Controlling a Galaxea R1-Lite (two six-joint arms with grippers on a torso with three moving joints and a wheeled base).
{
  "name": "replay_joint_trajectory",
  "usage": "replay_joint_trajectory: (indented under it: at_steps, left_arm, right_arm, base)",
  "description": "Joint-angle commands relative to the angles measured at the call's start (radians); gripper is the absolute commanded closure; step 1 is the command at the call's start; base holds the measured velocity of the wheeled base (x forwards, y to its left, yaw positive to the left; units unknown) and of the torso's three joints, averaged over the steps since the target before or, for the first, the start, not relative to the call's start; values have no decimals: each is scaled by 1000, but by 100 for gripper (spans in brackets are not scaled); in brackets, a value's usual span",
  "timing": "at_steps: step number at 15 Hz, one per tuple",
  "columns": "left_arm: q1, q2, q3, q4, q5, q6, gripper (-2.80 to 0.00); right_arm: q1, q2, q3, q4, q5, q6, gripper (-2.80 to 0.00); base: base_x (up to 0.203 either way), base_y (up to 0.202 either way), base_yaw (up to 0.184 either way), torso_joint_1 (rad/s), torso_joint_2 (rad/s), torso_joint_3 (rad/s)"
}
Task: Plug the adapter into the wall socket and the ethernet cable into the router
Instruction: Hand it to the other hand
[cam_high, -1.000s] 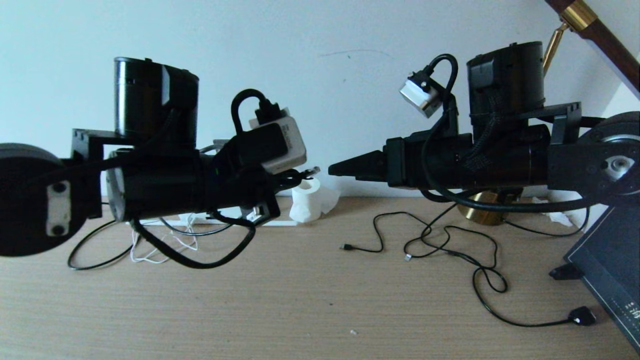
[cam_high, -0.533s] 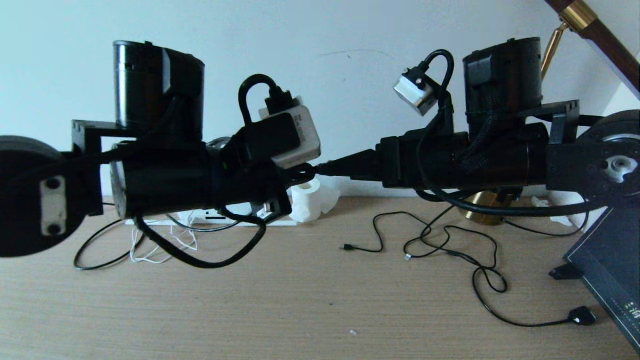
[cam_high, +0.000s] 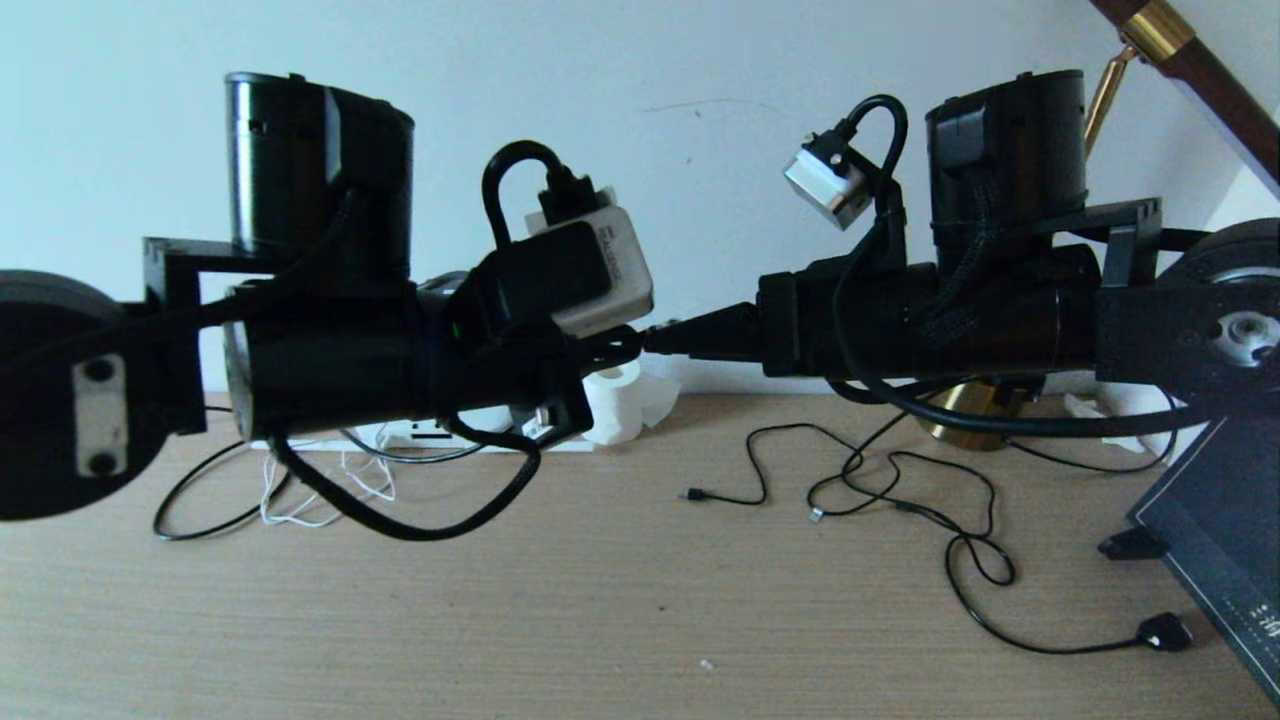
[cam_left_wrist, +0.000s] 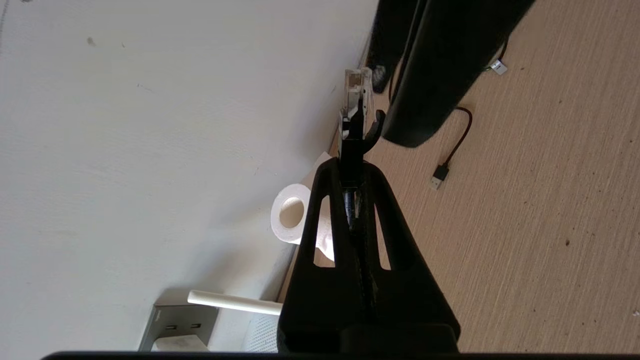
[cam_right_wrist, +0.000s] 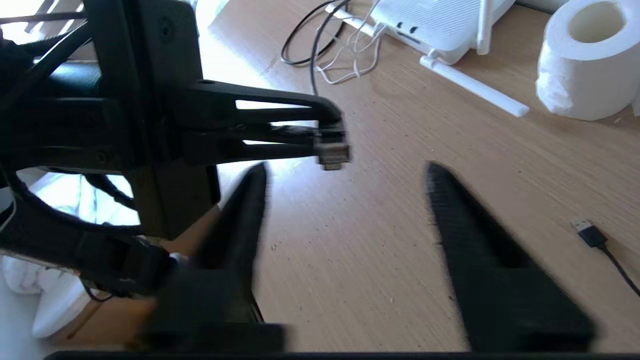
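My left end effector (cam_left_wrist: 356, 150) clenches the ethernet cable (cam_left_wrist: 354, 95) plug | plug axis points at 3 o'clock toward my spread, empty right end effector (cam_right_wrist: 345, 172) | router (cam_right_wrist: 440, 22) on counter (cam_high: 600, 600) at 7 o'clock, nearer my left arm

The wooden table (cam_high: 600, 600) carries the router (cam_right_wrist: 440, 25), a toilet-paper roll (cam_high: 615, 400) and loose black cables (cam_high: 900, 500).
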Motion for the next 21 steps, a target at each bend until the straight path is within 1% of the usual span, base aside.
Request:
replay_joint_trajectory:
  at_steps: [1,12,13,16,21]
  left_arm:
    - [-1,-1,2,-1,0,6,0]
    - [-19,-2,8,-1,-5,6,0]
    - [-19,-2,10,-1,-5,6,0]
    - [-21,-5,16,-3,-5,6,0]
    - [-33,-5,19,-3,-5,6,0]
  right_arm:
    - [6,-6,1,0,3,1,0]
    - [6,-13,8,0,-2,9,0]
    - [6,-20,16,0,-1,3,-280]
    - [6,-26,18,0,1,12,-280]
    - [6,-25,14,0,-1,4,-280]
  base:
    - [0,0,0,0,0,0]
    - [0,0,0,0,0,0]
    - [0,0,0,0,0,0]
    - [0,0,0,0,0,0]
    - [0,0,0,0,0,0]
